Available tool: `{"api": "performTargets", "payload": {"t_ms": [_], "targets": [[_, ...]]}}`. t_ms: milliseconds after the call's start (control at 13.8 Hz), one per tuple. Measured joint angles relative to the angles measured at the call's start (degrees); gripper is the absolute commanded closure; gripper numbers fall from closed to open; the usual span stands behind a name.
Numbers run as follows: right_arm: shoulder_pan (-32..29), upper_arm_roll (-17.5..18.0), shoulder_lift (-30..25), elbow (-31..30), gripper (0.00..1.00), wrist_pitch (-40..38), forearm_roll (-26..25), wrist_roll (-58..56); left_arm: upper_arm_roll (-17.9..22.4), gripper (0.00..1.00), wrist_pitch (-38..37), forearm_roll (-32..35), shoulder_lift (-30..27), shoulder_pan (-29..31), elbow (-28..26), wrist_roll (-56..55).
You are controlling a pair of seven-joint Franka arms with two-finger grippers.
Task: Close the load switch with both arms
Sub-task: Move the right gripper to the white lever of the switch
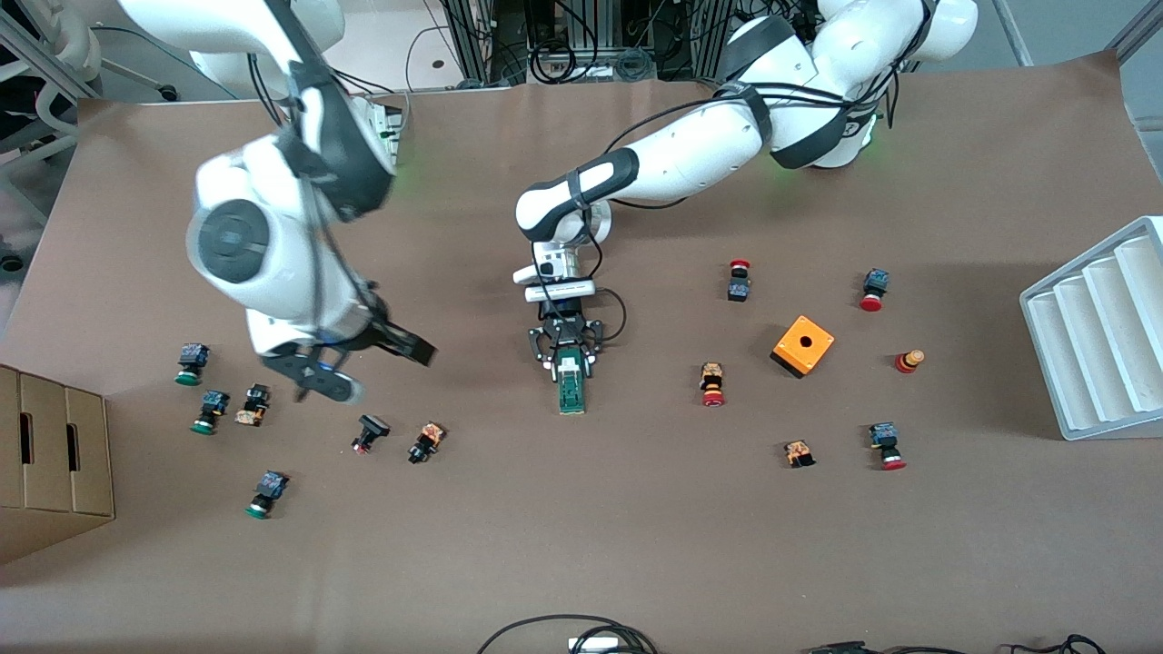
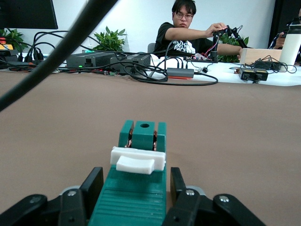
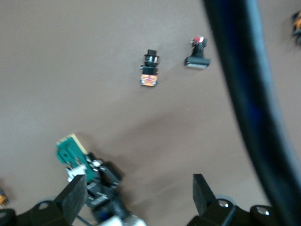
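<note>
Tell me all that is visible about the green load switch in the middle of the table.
The load switch is a slim green bar that looks like plastic, with a ribbed top. A small white block sits across it, and copper-coloured contacts show at its forked end. It lies flat on the brown table, its long axis pointing toward the front camera. The left gripper is down at its end nearer the robots, one black finger on each side. Whether they press it yet is unclear.

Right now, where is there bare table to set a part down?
Bare: the wide strip nearer the camera than the load switch. Crowded: push buttons under the right gripper, and around the orange box. The left gripper straddles the switch.
</note>
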Motion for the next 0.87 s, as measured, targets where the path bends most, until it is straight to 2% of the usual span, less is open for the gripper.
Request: {"api": "performTargets", "payload": {"t_ms": [145, 363, 581, 871], "targets": [[2.0, 0.0, 3.3, 0.7, 0.00, 4.9, 2.2, 9.0, 0.0, 0.46, -0.1, 0.1, 0.0, 0.0, 0.0, 0.0], [4.4, 0.0, 6.9, 1.2, 0.00, 10.1, 2.6, 21.0, 0.0, 0.53, -0.2, 0.1, 0.1, -0.1, 0.0, 0.0], [6.7, 0.0, 9.1, 1.3, 0.01, 15.2, 3.5, 31.0, 0.0, 0.53, -0.4, 0.2, 0.1, -0.1, 0.0, 0.1], [10.0, 0.0, 11.9, 1.2, 0.08, 21.3, 3.6, 39.6, 0.0, 0.53, -0.4, 0.2, 0.1, -0.2, 0.0, 0.1]]}}
